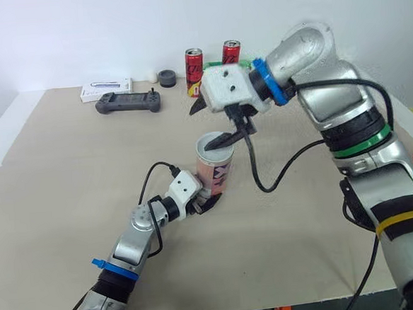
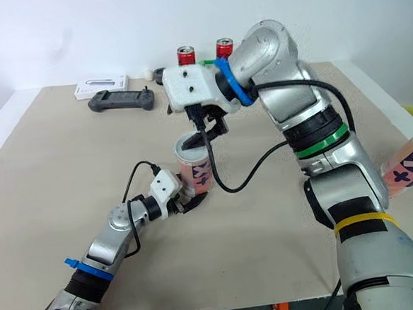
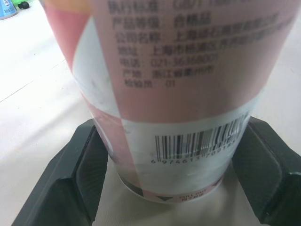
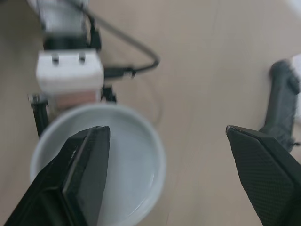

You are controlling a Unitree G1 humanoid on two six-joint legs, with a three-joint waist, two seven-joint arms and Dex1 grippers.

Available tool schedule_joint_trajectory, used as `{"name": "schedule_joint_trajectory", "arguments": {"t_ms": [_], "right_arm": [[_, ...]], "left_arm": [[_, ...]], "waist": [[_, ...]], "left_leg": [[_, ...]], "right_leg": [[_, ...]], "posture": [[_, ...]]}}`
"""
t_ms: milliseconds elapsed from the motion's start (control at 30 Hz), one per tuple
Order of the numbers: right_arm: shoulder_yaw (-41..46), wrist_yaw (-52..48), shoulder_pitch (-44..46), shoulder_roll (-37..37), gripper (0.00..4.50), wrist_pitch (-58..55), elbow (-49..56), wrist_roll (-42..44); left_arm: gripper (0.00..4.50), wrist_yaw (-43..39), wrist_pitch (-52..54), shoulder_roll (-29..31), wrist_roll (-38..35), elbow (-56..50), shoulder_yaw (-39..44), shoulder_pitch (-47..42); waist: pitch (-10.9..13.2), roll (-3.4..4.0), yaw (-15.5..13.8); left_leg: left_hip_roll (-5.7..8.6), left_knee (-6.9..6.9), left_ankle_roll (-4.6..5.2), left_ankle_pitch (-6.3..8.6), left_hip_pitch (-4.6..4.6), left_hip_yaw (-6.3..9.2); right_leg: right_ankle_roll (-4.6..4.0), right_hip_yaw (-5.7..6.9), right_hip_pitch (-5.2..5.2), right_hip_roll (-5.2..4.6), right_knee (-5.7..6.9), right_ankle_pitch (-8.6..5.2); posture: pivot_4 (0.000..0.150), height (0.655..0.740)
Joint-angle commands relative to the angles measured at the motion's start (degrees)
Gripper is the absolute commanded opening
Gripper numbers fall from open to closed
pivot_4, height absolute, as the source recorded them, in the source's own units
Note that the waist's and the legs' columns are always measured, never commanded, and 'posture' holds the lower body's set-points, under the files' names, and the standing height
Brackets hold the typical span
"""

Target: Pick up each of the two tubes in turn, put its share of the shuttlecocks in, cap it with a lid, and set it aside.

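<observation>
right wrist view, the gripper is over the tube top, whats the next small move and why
Probably close the right gripper at the top of the tube. Its fingers stand open and empty, what looks like a white lid already sits on the tube's top, and the left gripper clamps its base.

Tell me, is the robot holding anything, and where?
The left fingers grip the pink tube near its base; the right fingers, open, hold nothing.
</observation>
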State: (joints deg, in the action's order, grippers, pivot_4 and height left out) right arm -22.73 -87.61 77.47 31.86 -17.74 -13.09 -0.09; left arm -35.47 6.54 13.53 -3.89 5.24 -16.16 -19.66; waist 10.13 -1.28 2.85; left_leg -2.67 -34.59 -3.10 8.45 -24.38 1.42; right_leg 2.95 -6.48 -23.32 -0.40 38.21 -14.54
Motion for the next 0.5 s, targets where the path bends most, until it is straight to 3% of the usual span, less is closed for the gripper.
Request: {"name": "schedule_joint_trajectory", "arguments": {"t_ms": [33, 100, 300, 500], "right_arm": [[3.0, -1.5, 1.6, 1.3, 3.01, -2.3, 2.3, 2.8], [2.8, -1.8, 0.5, 2.0, 2.04, -3.3, 2.8, 3.4], [-0.3, -1.0, -5.9, 2.3, 0.09, -4.8, 3.5, 3.1], [-2.2, -0.3, -8.4, 0.6, 0.09, -5.4, 2.9, 2.7]], "left_arm": [[3.61, 0.8, 1.4, 0.5, 1.8, 3.0, -0.2, 1.2], [3.61, 0.8, 1.4, 0.5, 1.7, 3.0, -0.2, 1.2], [3.61, 0.8, 1.3, 0.4, 1.8, 3.2, -0.2, 0.9], [3.61, 0.6, 1.4, 0.6, 1.6, 3.0, -0.1, 0.9]], "waist": [[0.0, 0.0, 0.0], [0.0, 0.0, 0.0], [0.0, -0.02, 0.0], [-0.1, 0.15, 0.0]], "left_leg": [[0.0, 0.01, 0.0, 0.0, 0.0, 0.01], [0.0, 0.02, -0.01, 0.0, 0.01, 0.0], [0.0, 0.06, -0.01, 0.0, 0.02, 0.01], [0.01, 0.06, 0.0, 0.0, 0.05, -0.01]], "right_leg": [[-0.01, 0.01, 0.0, 0.0, -0.01, -0.01], [-0.01, 0.01, -0.01, 0.0, -0.02, -0.01], [-0.03, 0.02, 0.0, 0.0, -0.04, -0.03], [-0.02, 0.01, 0.03, 0.01, -0.04, -0.03]], "posture": [[0.15, 0.74], [0.15, 0.74], [0.15, 0.74], [0.15, 0.74]]}}
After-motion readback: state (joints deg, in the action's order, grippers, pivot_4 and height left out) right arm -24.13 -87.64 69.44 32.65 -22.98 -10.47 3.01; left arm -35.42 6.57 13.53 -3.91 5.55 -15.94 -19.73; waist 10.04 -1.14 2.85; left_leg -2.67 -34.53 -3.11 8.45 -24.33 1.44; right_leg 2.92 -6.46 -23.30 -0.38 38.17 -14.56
